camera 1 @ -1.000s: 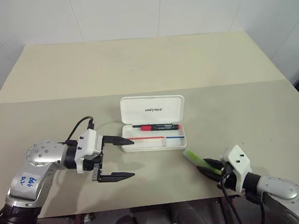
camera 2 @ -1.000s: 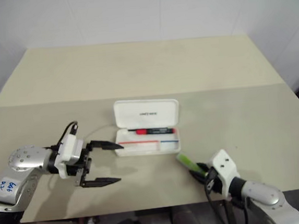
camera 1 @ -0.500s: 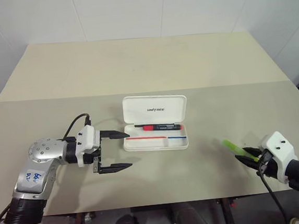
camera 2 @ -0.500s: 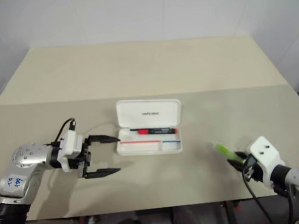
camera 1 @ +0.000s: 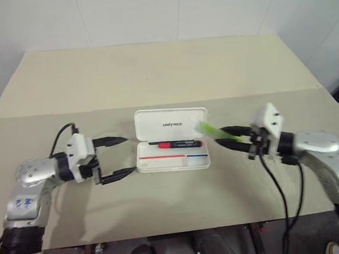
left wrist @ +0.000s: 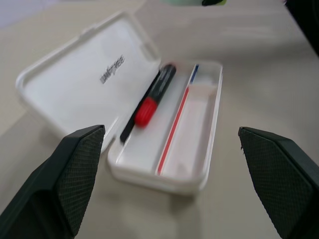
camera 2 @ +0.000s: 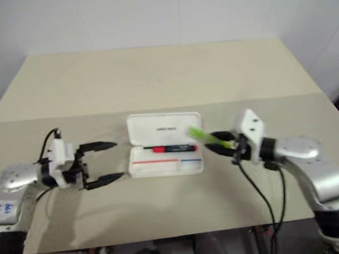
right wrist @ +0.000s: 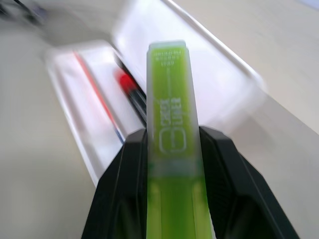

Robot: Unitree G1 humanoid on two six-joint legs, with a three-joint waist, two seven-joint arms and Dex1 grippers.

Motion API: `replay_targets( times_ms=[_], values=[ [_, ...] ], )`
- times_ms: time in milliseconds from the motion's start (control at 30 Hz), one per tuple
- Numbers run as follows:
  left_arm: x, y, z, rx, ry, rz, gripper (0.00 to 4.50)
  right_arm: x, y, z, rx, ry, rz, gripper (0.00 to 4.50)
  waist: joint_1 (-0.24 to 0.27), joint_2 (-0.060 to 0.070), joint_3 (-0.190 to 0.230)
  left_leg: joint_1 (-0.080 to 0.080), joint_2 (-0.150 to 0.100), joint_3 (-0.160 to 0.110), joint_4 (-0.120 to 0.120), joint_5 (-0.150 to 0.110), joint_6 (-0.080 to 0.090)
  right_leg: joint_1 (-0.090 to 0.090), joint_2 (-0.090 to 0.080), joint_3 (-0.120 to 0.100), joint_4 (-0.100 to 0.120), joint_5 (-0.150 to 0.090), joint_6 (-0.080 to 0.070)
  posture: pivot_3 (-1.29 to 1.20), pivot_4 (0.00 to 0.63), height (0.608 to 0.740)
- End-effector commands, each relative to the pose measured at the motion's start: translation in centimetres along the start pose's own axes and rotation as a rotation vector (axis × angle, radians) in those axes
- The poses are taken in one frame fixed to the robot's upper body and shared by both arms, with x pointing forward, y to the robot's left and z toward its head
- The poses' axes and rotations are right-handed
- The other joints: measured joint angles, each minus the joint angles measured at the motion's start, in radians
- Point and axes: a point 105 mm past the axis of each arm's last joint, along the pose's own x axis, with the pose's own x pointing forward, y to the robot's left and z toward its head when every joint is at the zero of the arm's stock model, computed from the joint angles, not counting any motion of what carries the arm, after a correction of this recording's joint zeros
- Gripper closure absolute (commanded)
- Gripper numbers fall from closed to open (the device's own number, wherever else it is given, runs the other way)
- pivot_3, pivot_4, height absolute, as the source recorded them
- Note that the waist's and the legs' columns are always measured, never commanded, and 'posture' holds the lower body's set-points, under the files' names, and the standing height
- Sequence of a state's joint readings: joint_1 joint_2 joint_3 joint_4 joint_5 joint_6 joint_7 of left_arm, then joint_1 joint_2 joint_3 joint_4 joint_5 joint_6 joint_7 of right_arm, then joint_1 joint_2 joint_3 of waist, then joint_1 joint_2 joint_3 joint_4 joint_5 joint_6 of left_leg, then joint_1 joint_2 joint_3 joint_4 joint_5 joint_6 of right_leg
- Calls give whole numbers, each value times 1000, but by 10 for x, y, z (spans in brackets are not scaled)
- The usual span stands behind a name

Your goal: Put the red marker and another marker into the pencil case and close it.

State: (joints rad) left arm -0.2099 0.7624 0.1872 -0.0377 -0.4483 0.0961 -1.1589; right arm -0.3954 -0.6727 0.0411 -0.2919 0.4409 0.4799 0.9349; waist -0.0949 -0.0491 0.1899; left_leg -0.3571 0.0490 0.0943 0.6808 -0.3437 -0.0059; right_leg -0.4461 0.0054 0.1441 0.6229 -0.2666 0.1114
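Note:
The white pencil case lies open at the table's centre, its lid propped up behind the tray. The red marker, black with a red cap, rests in the tray along the hinge side and is also seen at close range. My right gripper is shut on the lime-green highlighter, holding it above the table at the case's right end, cap toward the lid. In the right wrist view the highlighter sticks out between the black fingers. My left gripper stands open just left of the case, holding nothing.
A thin red stick and a thin blue stick lie in the tray's front half. A black cable hangs from my right wrist over the table's front. The beige table stretches back to a white wall.
My right gripper has lifted the green highlighter from near the front edge and carried it up and left to the case's right end. The left gripper has drawn a little left, away from the case.

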Motion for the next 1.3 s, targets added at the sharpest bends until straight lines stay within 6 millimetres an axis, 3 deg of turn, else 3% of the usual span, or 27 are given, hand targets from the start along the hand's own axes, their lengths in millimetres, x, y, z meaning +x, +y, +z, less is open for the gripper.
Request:
replay_targets(
  times_ms=[33, 233, 400, 1067, 1100, 1300],
  values=[
    [-19, -1, 7, 30, 26, 39, 0, 36, 14, 10, -44, -60, 151, 3402, -6, 0, 0, 0, 0, 0, 0, 0, 0, 0, 0, -1, 0, 0, 0, 0, 150, 740],
    [-33, -9, 4, 12, 83, 43, 0, 76, 30, 12, -73, -68, 313, 3402, 6, 2, 1, 0, -1, -2, 0, 0, 0, -1, -13, -15, 1, -1, -3, 0, 150, 740],
    [-35, -14, 6, -1, 81, 49, 0, 93, 38, 6, -102, -45, 394, 3402, 9, 2, 1, 0, -2, -1, 0, 0, 0, -1, -17, -32, 3, -2, -4, 0, 150, 740],
    [-27, -14, 13, 26, 65, 68, 0, 114, 32, -15, -161, 52, 462, 3402, 3, 3, 2, 1, -1, -2, 1, 0, -3, -1, -18, -35, 5, -3, -7, 0, 150, 740],
    [-27, -14, 13, 27, 63, 68, 0, 115, 32, -13, -161, 46, 458, 2657, 3, 3, 2, 1, -1, -2, 1, 0, -3, -1, -18, -35, 5, -3, -7, 0, 150, 740],
    [-25, -12, 12, 32, 61, 68, 0, 115, 33, -7, -153, 35, 484, 544, -1, 4, 2, 1, 0, -2, 0, 0, -3, -1, -18, -35, 5, -3, -7, 0, 150, 740]
  ],
)
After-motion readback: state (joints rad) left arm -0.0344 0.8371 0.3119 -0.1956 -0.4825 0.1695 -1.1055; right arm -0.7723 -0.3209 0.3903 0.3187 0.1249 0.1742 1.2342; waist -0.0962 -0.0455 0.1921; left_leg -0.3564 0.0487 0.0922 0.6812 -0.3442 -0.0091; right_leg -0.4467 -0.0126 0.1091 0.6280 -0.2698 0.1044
